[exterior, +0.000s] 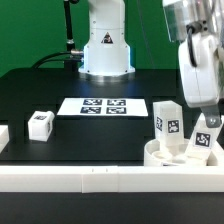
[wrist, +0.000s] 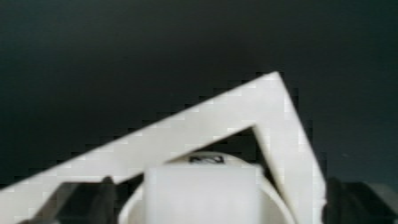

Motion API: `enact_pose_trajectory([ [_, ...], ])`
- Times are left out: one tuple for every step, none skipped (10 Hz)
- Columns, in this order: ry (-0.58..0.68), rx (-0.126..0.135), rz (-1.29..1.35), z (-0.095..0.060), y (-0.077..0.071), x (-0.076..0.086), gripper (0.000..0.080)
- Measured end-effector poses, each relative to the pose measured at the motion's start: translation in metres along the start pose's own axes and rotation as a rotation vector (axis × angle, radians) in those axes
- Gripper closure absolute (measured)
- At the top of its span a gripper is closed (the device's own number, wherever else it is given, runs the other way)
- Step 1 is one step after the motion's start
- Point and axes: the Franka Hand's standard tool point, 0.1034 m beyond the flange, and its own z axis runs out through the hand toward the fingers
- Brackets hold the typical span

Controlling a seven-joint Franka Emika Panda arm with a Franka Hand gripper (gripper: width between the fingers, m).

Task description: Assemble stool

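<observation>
Tabletop (exterior: 40, 90), black, takes up most of the exterior view, with the white robot base (exterior: 105, 45) at its far edge and the arm (exterior: 195, 60) reaching down on the exterior view's right. A long white border rail (exterior: 70, 178) runs along the near edge. The marker board (exterior: 100, 105) lies flat mid-table. The round seat (exterior: 160, 155) sits in the near corner on the exterior view's right, just behind the rail. Two legs stand in it: one upright leg (exterior: 166, 118), and a second leg (exterior: 205, 140) leaning slightly beneath the gripper (exterior: 207, 120). A loose leg (exterior: 40, 123) rests well apart, toward the exterior view's left. In the wrist view the dark fingers (wrist: 80, 195) flank that second leg with a gap on each side: spread wide, gripping nothing.
</observation>
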Motion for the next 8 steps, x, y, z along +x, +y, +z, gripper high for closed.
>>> enact_pose_trajectory([
  [-0.008,0.007,-0.015,-0.008,0.000,0.004,0.0163],
  [-0.010,0.019,-0.046,-0.022,-0.003,0.009,0.0154],
  [-0.006,0.030,-0.091,-0.037,-0.007,0.018,0.0154],
  [0.003,0.037,-0.119,-0.050,-0.011,0.032,0.0154],
  [0.016,0.027,-0.119,-0.052,-0.010,0.044,0.0151],
  [0.018,0.018,-0.115,-0.050,-0.006,0.042,0.0151],
  [0.015,0.018,-0.124,-0.050,-0.006,0.041,0.0151],
  [0.016,0.018,-0.124,-0.049,-0.006,0.041,0.0151],
])
